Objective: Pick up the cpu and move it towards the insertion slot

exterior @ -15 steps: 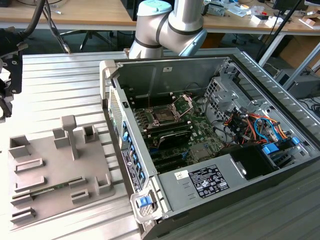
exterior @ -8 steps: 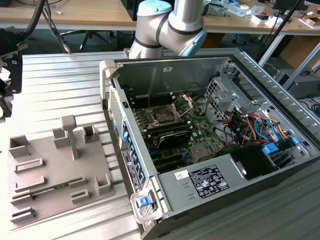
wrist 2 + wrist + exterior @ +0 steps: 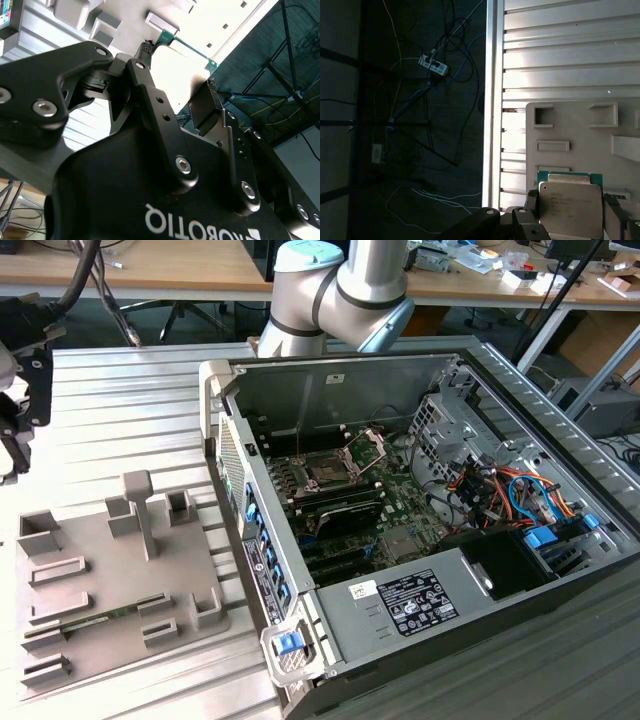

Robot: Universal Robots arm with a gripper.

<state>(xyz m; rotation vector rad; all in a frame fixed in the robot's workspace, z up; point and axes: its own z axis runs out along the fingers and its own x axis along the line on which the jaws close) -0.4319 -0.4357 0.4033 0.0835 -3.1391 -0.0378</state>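
End effector (image 3: pixel 571 202) clamped on the cpu (image 3: pixel 570 217) by two opposite edges, silver top showing in the first wrist view, grey tray (image 3: pixel 580 130) and table (image 3: pixel 560 60) behind it, end effector at the exterior view's left edge (well apart from the insertion slot (image 3: pixel 332 468) in the open computer case (image 3: pixel 330 390))

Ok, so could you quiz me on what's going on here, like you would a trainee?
1. True or false: the gripper is holding the cpu between its fingers.
2. Where is the insertion slot? A: on the grey tray. B: inside the open computer case. C: on the floor.
3. Fill in: the slot's metal bracket is flipped ____ (open or closed).

Key: 1 true; 2 B; 3 open.
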